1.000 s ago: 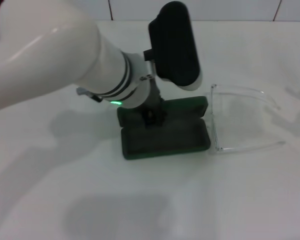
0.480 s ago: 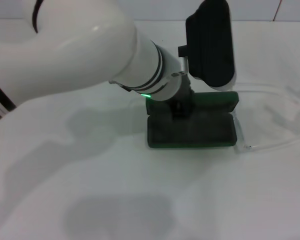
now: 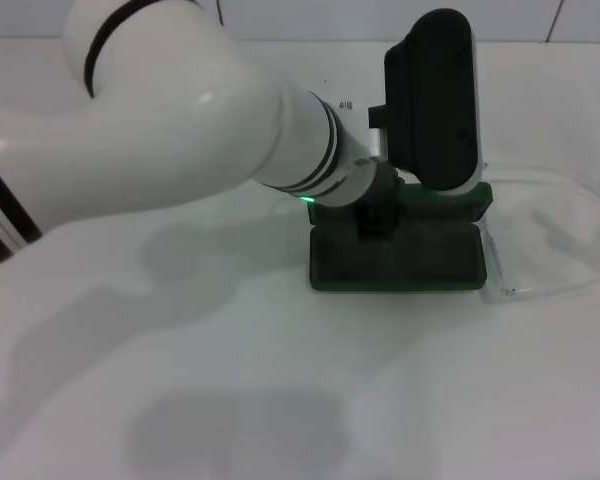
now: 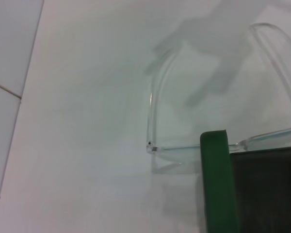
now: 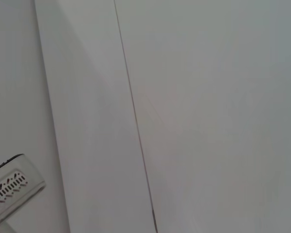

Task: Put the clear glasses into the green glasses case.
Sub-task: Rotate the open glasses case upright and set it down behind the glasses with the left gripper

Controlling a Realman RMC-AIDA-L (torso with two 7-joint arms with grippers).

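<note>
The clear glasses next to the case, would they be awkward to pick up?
Probably. The clear glasses look thin and smooth, so likely light, slippery and easily nudged. Their arms are spread open and slender, so they may flex. They lie against the green case.

The work surface is a plain white table (image 3: 280, 400), matte and unpatterned, and it fills most of the head view. Soft grey shadows lie across it in the near and left portions of that view. Along the far edge of the table stands a white tiled wall (image 3: 300, 18), with thin dark grout lines between the tiles. The left wrist view shows the same white surface meeting tiles at one side, again with a thin grout line. The right wrist view shows pale flat panels separated by a narrow dark seam, and a white slotted vent-like part (image 5: 9, 187) at one corner; its identity cannot be determined.
</note>
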